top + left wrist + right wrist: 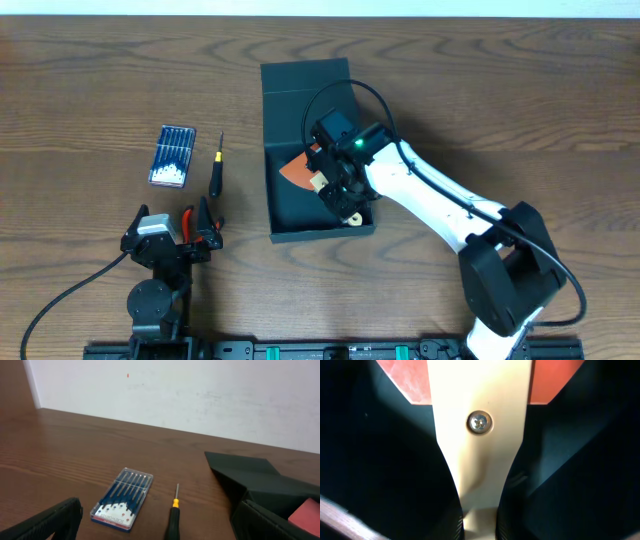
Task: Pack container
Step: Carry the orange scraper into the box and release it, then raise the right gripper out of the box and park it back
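The container is a dark teal-black square box standing open, its flap lid slanting behind it. It also shows at the right of the left wrist view, and its dark inside fills the right wrist view. My right gripper is down inside the box. It is shut on the cream handle of a scraper with an orange blade. My left gripper is open and empty near the front left edge, its fingers wide apart.
A blue case of bits lies left of the box. A black-handled screwdriver with a yellow collar lies beside the case. Red-handled pliers lie next to my left gripper.
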